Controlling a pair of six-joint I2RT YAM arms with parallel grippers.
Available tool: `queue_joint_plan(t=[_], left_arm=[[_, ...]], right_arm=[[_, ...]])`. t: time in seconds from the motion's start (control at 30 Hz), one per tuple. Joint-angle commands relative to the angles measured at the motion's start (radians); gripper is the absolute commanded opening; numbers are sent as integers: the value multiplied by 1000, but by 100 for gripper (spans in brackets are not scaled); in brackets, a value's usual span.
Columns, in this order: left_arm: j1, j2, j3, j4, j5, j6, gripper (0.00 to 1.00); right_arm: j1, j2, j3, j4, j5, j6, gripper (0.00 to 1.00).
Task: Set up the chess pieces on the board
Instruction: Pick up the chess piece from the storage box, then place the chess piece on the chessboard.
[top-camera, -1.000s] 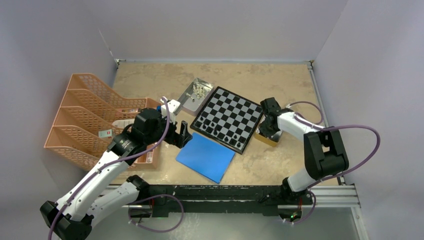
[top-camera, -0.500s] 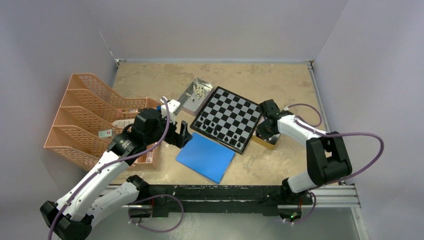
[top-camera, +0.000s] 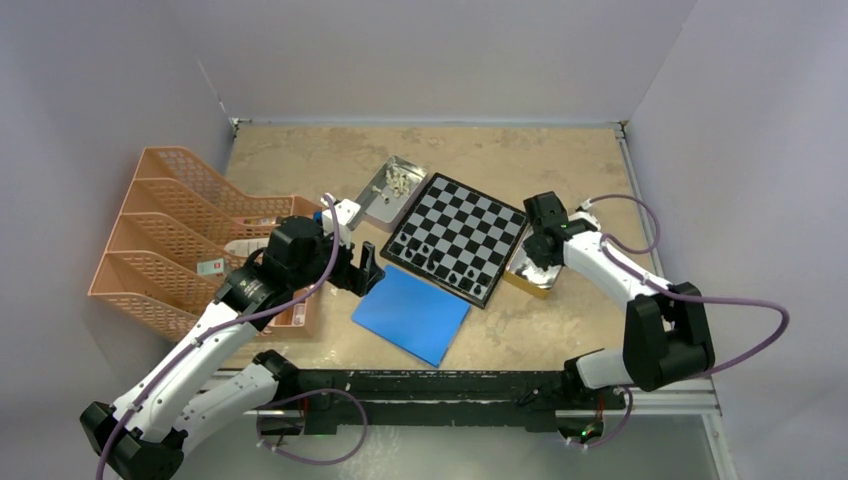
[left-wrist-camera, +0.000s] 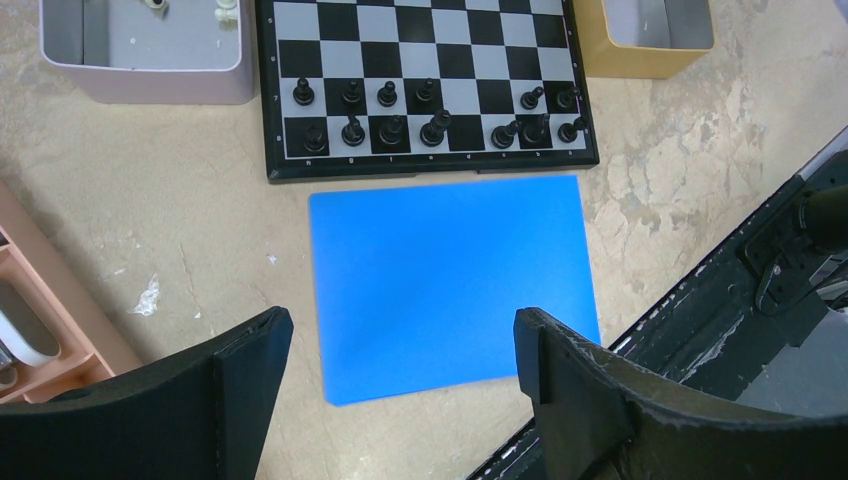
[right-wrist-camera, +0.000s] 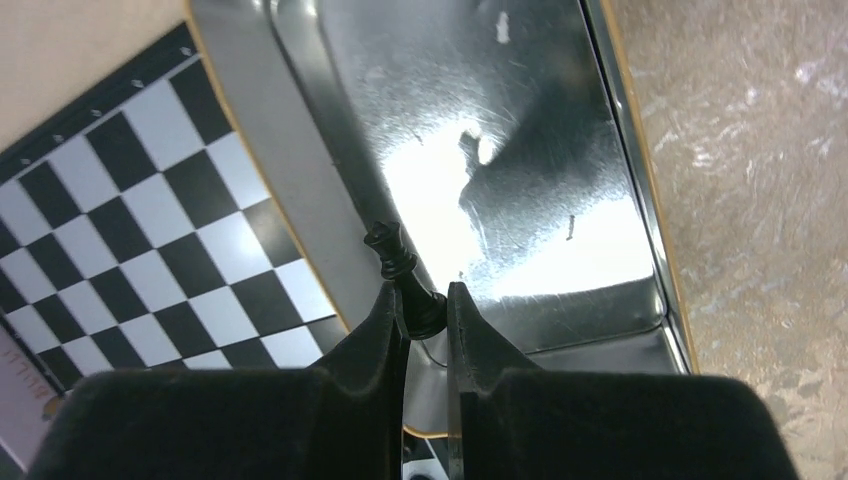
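Observation:
The black-and-silver board (top-camera: 457, 236) lies mid-table, with several black pieces (left-wrist-camera: 430, 110) standing on its two near rows. My right gripper (right-wrist-camera: 426, 305) is shut on a black chess piece (right-wrist-camera: 402, 275) by its base, above the shiny yellow-rimmed tin (right-wrist-camera: 520, 180) at the board's right edge; it shows in the top view (top-camera: 540, 245) too. My left gripper (left-wrist-camera: 400, 350) is open and empty, by the far left corner of the blue sheet (left-wrist-camera: 450, 280). Pale cream pieces (top-camera: 398, 182) lie in a grey tin left of the board.
A grey tin (top-camera: 388, 193) sits at the board's far left corner. Peach file trays (top-camera: 180, 230) stand at the left. The blue sheet (top-camera: 412, 312) lies in front of the board. The metal rail (top-camera: 480, 385) runs along the near edge.
My right gripper has lifted from the yellow-rimmed tin, with its arm's elbow swinging right. The left arm has not moved.

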Motion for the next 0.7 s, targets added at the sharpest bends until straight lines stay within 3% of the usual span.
queue_joint_plan(t=[0.0, 0.4, 0.67], left_arm=[[-1, -19, -2, 21, 6, 10, 81], [-1, -30, -4, 25, 0, 4, 83], [-1, 19, 34, 49, 59, -56, 95]], right_arm=[[1, -38, 3, 48, 70, -52, 1], [1, -102, -38, 131, 51, -147, 0], [1, -219, -80, 374, -59, -458, 0]])
